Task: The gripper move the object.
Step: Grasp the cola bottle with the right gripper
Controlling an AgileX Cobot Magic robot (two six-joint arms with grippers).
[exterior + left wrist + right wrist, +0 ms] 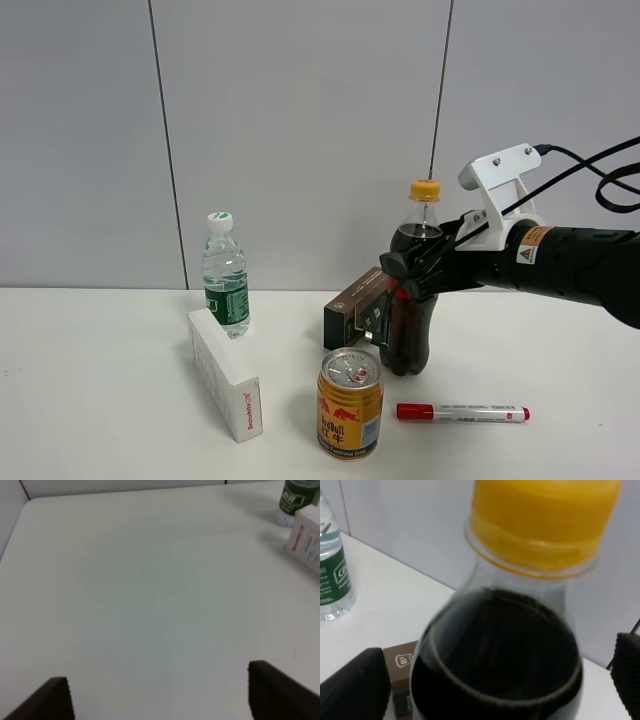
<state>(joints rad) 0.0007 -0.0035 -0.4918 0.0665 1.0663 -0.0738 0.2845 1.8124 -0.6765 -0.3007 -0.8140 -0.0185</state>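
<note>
1. Exterior high view, item count: two bottles, two boxes, one can and one marker stand or lie on the white surface [100,400].
2. Bottles: one tall cola bottle [408,345] with an orange-yellow cap, and one smaller water bottle [225,280] with a green label. Both are upright and well apart.
3. Boxes: one white box [225,375] stands just in front of the water bottle. One brown box [350,305] is beside the cola bottle, on its water-bottle side.
4. Can: one gold Red Bull can [350,405] stands upright, in front of the brown box.
5. Marker: one red-capped marker [462,412] lies flat, in front of the cola bottle.
6. Claws: two. Only the right claw [405,275] shows in the exterior high view.
7. Right claw: it reaches in from the right at mid-height of the cola bottle. The bottle stands on the surface between the two fingers.
8. Right wrist view: the right claw [492,680] is spread wide, with one dark finger on each side of the cola bottle [495,645] and a gap visible on both sides.
9. Left claw [160,697]: spread wide over bare surface, holding nothing, well apart from the water bottle [295,500] and the white box [307,540].
</note>
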